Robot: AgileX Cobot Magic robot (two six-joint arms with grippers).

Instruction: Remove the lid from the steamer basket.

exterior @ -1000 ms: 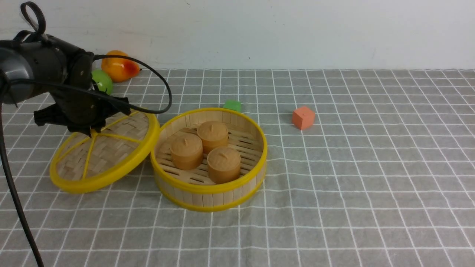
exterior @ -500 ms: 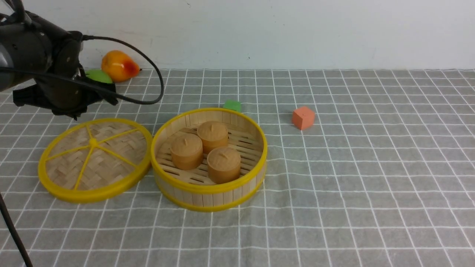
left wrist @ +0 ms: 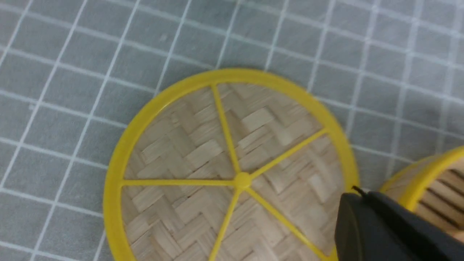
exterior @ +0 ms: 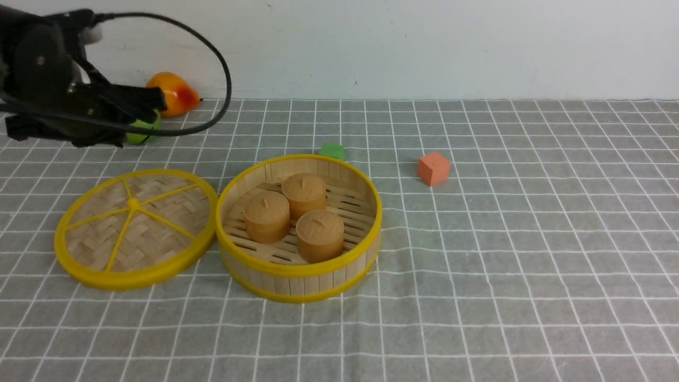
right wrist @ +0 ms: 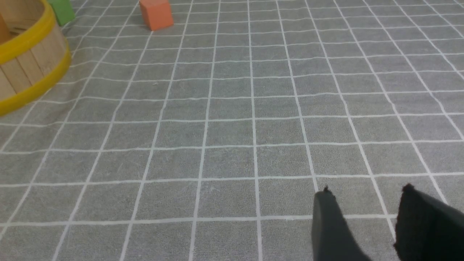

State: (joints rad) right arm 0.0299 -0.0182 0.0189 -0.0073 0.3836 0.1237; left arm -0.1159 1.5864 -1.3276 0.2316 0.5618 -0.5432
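Observation:
The lid (exterior: 135, 228), a flat woven disc with a yellow rim and spokes, lies flat on the checked cloth, touching the left side of the steamer basket (exterior: 297, 284). The basket stands uncovered with three brown buns (exterior: 320, 233) inside. My left gripper (exterior: 156, 100) hovers above and behind the lid, shut and holding nothing. In the left wrist view its black fingertips (left wrist: 357, 197) are pressed together over the lid (left wrist: 203, 152), next to the basket's rim (left wrist: 431, 170). My right gripper (right wrist: 366, 194) stands open low over bare cloth, with the basket (right wrist: 32, 61) far off; it does not show in the front view.
An orange cube (exterior: 433, 168) and a green cube (exterior: 332, 150) lie behind the basket. An orange-yellow fruit (exterior: 172, 93) and a green fruit (exterior: 142, 135) sit by the back wall at the left, partly behind my left arm and its cable.
My left gripper let go of the tilted lid, which dropped flat onto the cloth. The gripper then rose, drew back to the left and shut.

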